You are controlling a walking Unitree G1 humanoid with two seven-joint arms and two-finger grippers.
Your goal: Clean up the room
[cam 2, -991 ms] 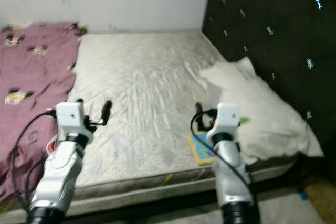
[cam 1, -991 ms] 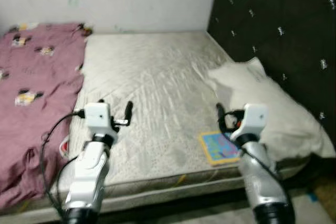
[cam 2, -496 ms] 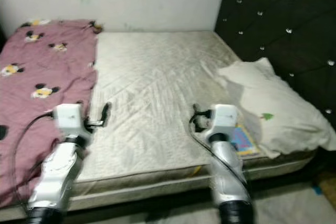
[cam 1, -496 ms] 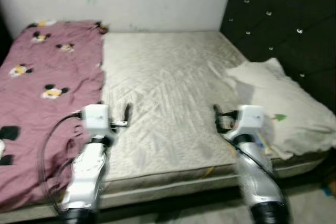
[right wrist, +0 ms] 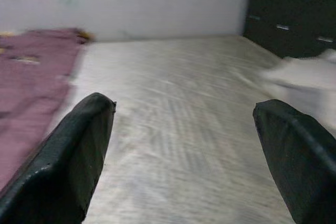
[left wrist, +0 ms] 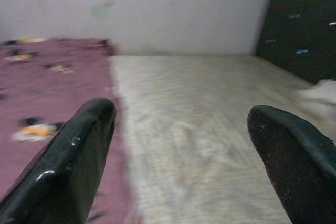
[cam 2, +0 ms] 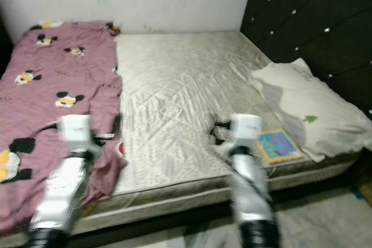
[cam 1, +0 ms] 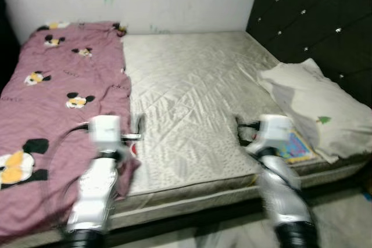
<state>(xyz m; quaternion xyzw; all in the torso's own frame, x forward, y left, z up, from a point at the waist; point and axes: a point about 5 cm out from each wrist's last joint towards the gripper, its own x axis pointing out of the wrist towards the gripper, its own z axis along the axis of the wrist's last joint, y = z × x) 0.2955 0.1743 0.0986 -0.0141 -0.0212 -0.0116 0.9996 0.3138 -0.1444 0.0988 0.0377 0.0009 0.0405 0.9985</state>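
So at my nine o'clock a pink blanket with cartoon mice lies rumpled over the left part of the mattress, its near corner spilling over the bed's edge, which is likely what needs straightening. My left gripper hovers at about seven o'clock beside that blanket's inner edge, fingers spread wide and holding nothing. Bare quilted mattress runs up toward twelve o'clock. My right gripper hangs at about five o'clock over the near edge, also spread and empty, near a colourful book (its cover is too blurred to read). At three o'clock a white pillow rests against the dark tufted headboard, where a pillow belongs.
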